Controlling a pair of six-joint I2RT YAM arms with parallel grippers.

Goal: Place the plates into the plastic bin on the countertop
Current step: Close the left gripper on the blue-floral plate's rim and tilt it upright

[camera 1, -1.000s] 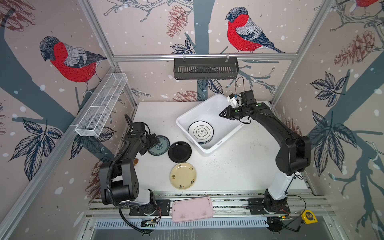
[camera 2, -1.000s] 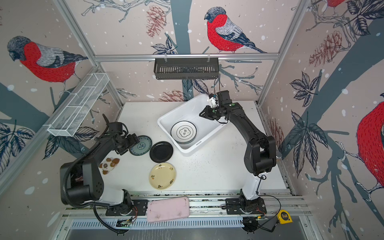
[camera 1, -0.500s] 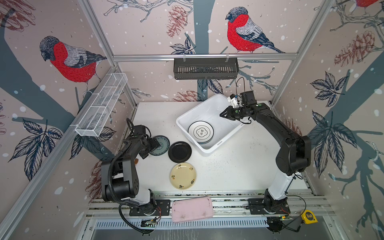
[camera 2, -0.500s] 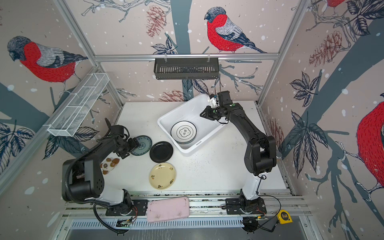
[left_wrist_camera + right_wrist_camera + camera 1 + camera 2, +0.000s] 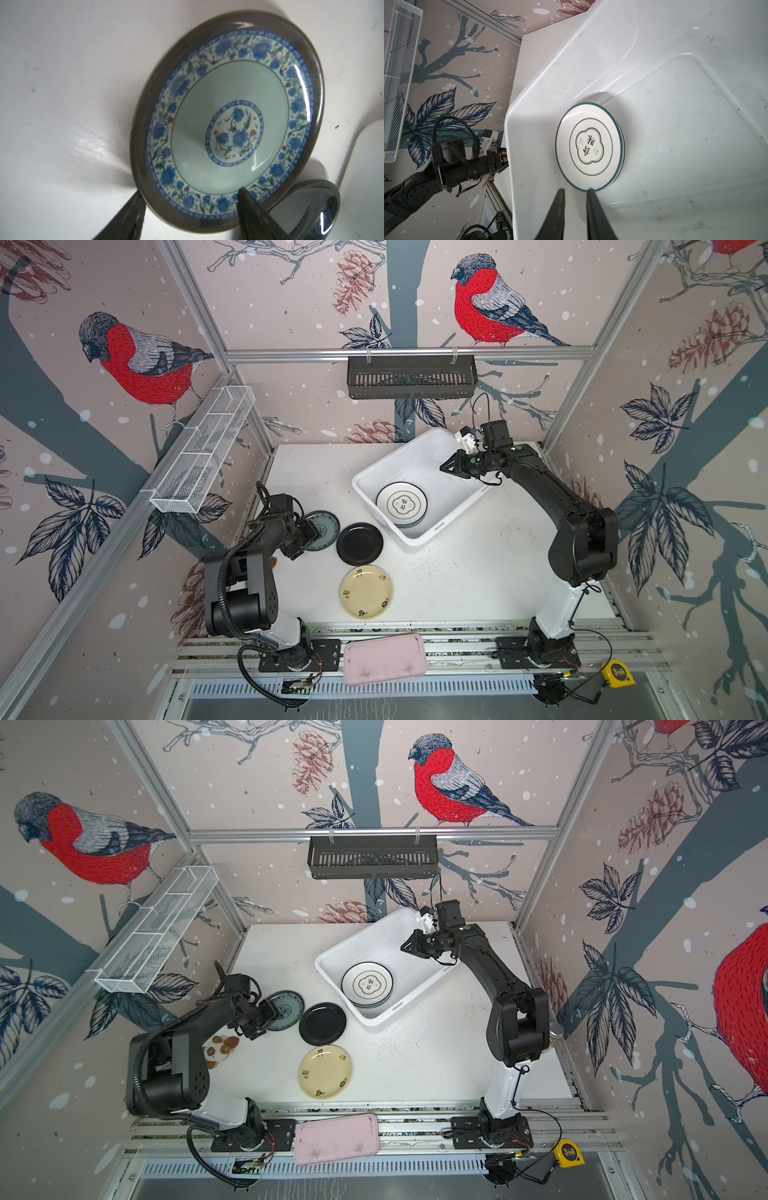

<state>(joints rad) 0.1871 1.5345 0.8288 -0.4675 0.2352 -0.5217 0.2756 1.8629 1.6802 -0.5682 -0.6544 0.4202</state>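
Over on the left, the left gripper (image 5: 190,192) stands parted, its dark fingers (image 5: 251,212) straddling the glossy brown rim of the round teal floral plate (image 5: 228,124) on the matte white countertop (image 5: 457,572). The right gripper (image 5: 575,190) is nearly pinched and empty. It hangs above the scuffed white plastic bin (image 5: 451,493), where a smooth dark-rimmed white plate (image 5: 401,504) lies.

Glossy teal plate (image 5: 228,124), smooth scuffed plastic bin (image 5: 643,52), matt countertop (image 5: 457,585)

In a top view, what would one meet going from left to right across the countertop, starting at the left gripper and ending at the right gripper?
left gripper → teal plate → black plate → black-rimmed plate lying in the plastic bin → right gripper
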